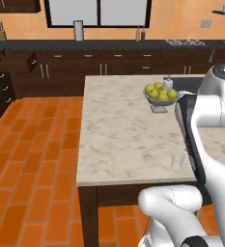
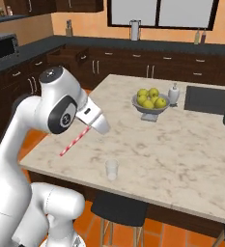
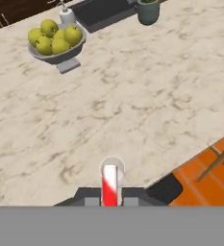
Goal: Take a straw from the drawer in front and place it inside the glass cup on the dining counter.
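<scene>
With the hand [image 2: 98, 124] clamped shut on the straw [image 2: 75, 140], grasping is done and carrying begins: the glass cup [image 2: 112, 170] sits farther along on the tabletop [image 2: 181, 144], so carry the straw over to it.

Marble tabletop lies below the tool, orange tiled floor [image 1: 36, 159] off to one side; far beyond it, dark cabinets [image 1: 109, 67], an orange wall [image 1: 181, 19] and a window [image 1: 98, 12].

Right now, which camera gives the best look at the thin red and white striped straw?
The right base view: the thin red and white striped straw shows full length, slanting down from the hand. The hand view sees it end-on between the fingers.
</scene>
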Tool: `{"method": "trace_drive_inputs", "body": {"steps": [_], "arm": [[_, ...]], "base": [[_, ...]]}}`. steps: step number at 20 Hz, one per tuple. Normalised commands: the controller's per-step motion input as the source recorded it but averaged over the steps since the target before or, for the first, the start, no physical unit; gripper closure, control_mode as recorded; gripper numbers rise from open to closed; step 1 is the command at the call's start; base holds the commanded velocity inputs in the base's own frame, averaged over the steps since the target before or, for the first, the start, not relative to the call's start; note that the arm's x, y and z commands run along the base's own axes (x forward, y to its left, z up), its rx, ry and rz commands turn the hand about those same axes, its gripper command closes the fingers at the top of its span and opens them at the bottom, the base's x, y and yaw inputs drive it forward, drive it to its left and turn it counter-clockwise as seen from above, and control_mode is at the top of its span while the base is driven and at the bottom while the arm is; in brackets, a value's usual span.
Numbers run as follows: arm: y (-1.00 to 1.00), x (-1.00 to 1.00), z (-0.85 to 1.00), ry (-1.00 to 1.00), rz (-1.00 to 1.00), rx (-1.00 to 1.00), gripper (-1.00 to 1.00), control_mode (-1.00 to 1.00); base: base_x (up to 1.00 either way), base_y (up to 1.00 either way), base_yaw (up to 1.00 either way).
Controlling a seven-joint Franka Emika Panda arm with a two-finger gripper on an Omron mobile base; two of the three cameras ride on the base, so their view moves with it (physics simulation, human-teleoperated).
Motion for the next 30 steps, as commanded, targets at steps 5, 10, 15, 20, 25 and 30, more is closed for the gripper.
{"method": "trace_drive_inputs", "body": {"steps": [5, 10, 15, 20, 25, 30], "arm": [[-0.68, 0.0, 0.05, -0.35, 0.65, 0.09, 1.0, -1.0], [-0.59, 0.21, 0.0, -0.28, 0.72, 0.12, 1.0, -1.0], [-0.29, 0.3, 0.0, -0.22, 0.66, 0.07, 1.0, -1.0], [0.0, 0.06, 0.0, -0.25, 0.51, 0.06, 1.0, -1.0], [0.35, -0.1, 0.0, -0.28, 0.29, 0.06, 1.0, -1.0], [0.43, -0.11, 0.0, -0.31, 0.19, 0.07, 1.0, -1.0]], "base": [[0.0, 0.0, 0.0], [0.0, 0.0, 0.0], [0.0, 0.0, 0.0], [0.0, 0.0, 0.0], [0.0, 0.0, 0.0], [0.0, 0.0, 0.0]]}}
